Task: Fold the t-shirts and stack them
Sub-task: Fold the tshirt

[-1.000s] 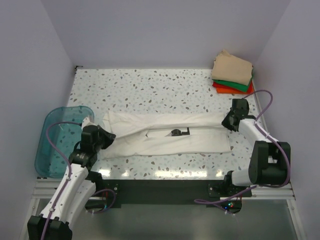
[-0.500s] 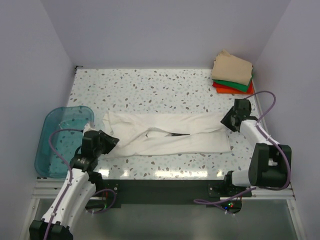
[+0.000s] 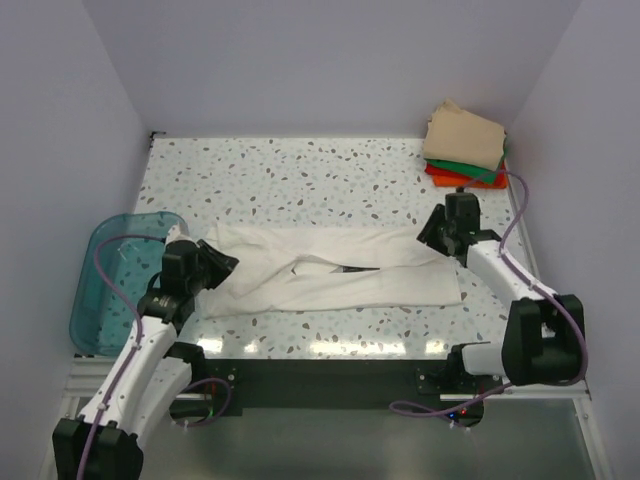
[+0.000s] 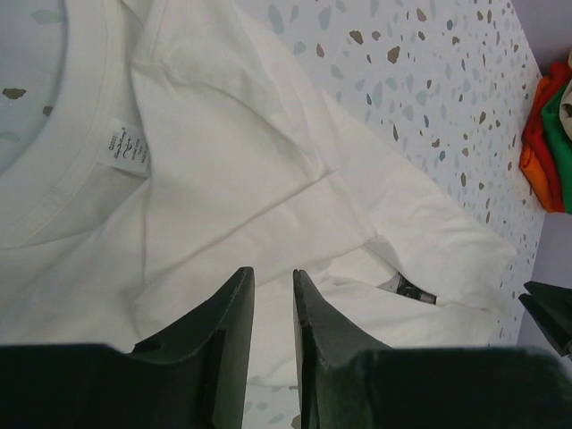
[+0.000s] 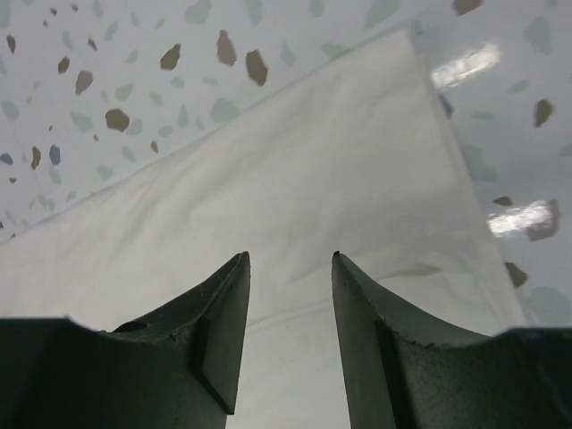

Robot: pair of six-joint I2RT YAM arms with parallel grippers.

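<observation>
Left gripper (image 4: 273, 277) narrowly parted, right gripper (image 5: 290, 261) moderately apart, both empty above the long, folded white cloth t-shirt (image 3: 330, 280).

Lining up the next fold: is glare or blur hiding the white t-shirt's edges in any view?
Top external: glare strips on the near edge of the speckled terrazzo table, clear of the soft white t-shirt. Right wrist: two bright reflections on the table beside the shirt's corner; hem crisp. Left wrist: even light, folds and neck label sharp.
</observation>
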